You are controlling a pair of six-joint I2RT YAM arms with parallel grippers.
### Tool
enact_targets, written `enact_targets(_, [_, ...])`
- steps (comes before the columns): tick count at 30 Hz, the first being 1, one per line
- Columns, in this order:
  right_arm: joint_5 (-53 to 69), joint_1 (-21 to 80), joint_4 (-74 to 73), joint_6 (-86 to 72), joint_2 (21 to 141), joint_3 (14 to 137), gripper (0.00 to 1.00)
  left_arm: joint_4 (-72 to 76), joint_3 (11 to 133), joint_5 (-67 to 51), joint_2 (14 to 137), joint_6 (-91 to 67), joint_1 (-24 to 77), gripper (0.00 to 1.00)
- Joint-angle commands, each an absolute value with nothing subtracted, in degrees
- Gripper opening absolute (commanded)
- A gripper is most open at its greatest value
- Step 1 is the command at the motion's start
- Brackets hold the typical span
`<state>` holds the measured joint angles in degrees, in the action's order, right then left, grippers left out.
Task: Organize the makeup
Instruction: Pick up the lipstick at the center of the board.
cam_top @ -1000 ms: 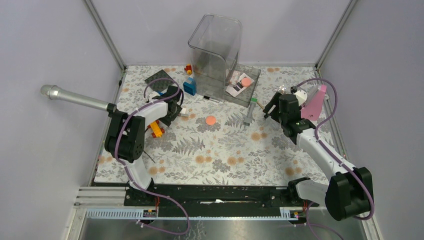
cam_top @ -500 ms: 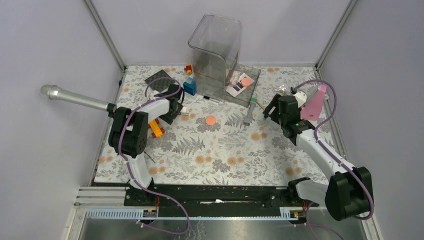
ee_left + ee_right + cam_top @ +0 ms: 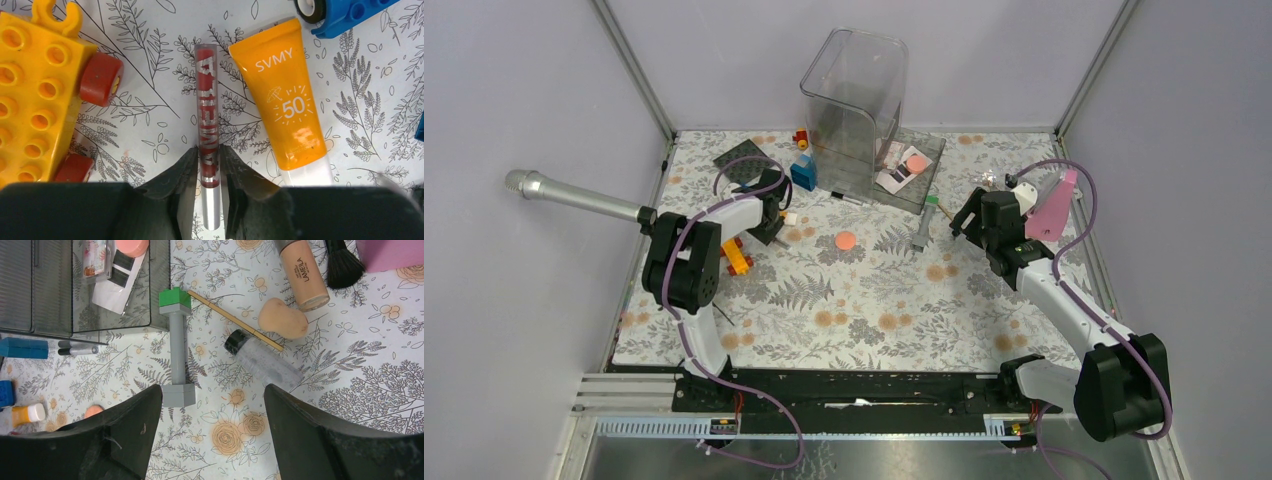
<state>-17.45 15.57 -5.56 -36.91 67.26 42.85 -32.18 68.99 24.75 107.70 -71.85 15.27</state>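
My left gripper [image 3: 209,154] is shut on a red lip gloss tube [image 3: 206,100] with a silver cap, lying on the floral mat; in the top view the gripper [image 3: 776,224] is low at the left. An orange sunscreen tube [image 3: 282,105] lies just to its right. My right gripper [image 3: 212,391] is open and empty above the mat, right of the grey tube with green cap [image 3: 176,347], also in the top view [image 3: 922,228]. A coral-pink disc [image 3: 846,240] lies mid-mat. Another disc [image 3: 131,246] and a white palette [image 3: 120,282] lie in the clear tray.
A yellow toy car [image 3: 35,95] and a blue car [image 3: 345,12] flank the left gripper. A thin brush [image 3: 235,321], clear bottle [image 3: 265,362], beige sponge [image 3: 281,318], foundation tube [image 3: 302,272] and black brush [image 3: 342,262] lie near the right gripper. A tall clear bin [image 3: 854,95] stands behind; a microphone [image 3: 574,197] is at the left.
My left arm's elbow has swung slightly to the right and its gripper has shifted a little over the lip gloss tube. My right arm has not moved.
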Motion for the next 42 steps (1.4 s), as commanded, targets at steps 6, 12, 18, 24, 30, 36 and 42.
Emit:
enact_targets(6, [-19.16, 15.28, -4.39, -36.68, 65.62, 42.59, 0.82, -29.34, 64.84, 21.21, 106.17, -67.70, 14.94, 0.03])
enact_targets(12, [-16.04, 15.30, -3.21, -36.19, 64.44, 41.90, 0.84, -23.20, 57.84, 19.25, 96.80, -63.03, 18.13, 0.00])
enact_targets(18, [5.97, 15.48, 13.92, -36.21, 65.79, 36.77, 0.80, -21.06, 55.72, 16.14, 89.28, -62.94, 26.84, 0.00])
enact_targets(24, [11.46, 24.08, 23.66, -36.08, 70.90, 36.34, 0.81, -20.40, 57.07, 12.90, 86.41, -67.08, 34.68, 0.00])
enact_targets(30, [15.93, 31.75, 37.41, -37.48, 76.91, 33.53, 0.82, -18.96, 60.28, 9.83, 87.56, -68.41, 40.20, 0.00])
enact_targets(36, [18.87, 32.86, 39.71, -38.03, 82.27, 34.17, 0.79, -18.46, 62.27, 9.07, 87.43, -68.97, 42.94, 0.00])
enact_targets(42, [20.68, 34.17, 41.42, -38.49, 84.97, 34.67, 0.73, -17.88, 63.21, 8.40, 87.77, -68.78, 43.36, 0.00])
